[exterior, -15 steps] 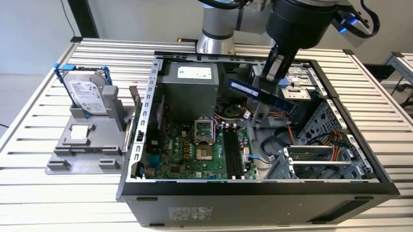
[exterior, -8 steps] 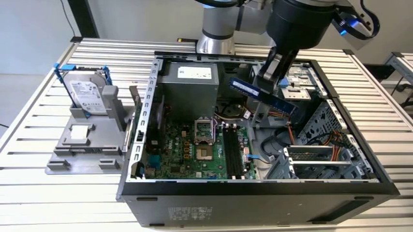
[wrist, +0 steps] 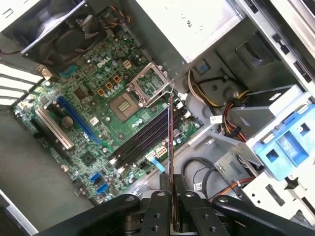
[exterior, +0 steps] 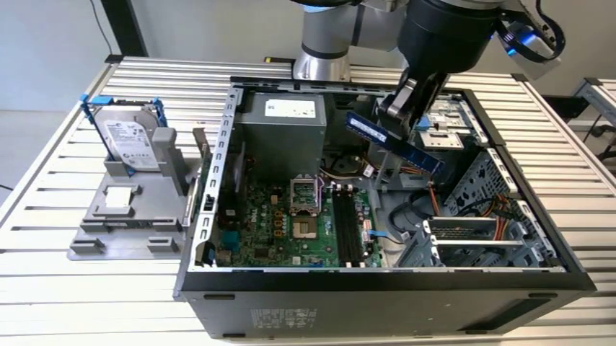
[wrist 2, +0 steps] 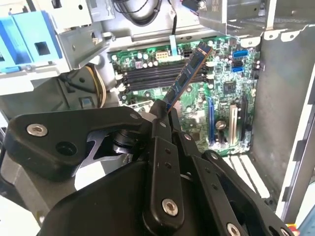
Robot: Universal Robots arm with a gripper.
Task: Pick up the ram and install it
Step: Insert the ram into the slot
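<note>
While the jaws clamp narrow near the middle of the ram [wrist 2: 189, 73], the gripper [wrist 2: 165, 110] carries it in the air, so the pick-up half looks done. From the fingertips the stick juts out free, blue label side showing in the exterior view, tilted and touching nothing else. In the first wrist view it reads edge-on as a thin line running toward the slots [wrist: 142, 140], apart from them. Those black slots sit bare on the green board [exterior: 270, 216], none filled as far as I can see, so seating is not yet done. Around it all the case [exterior: 385, 285] lies open on its side, with the arm reaching in over the exterior view's right half. Well off on the exterior view's left, the hard drive [exterior: 130, 137] stands in its grey stand [exterior: 125, 216], untouched
</note>
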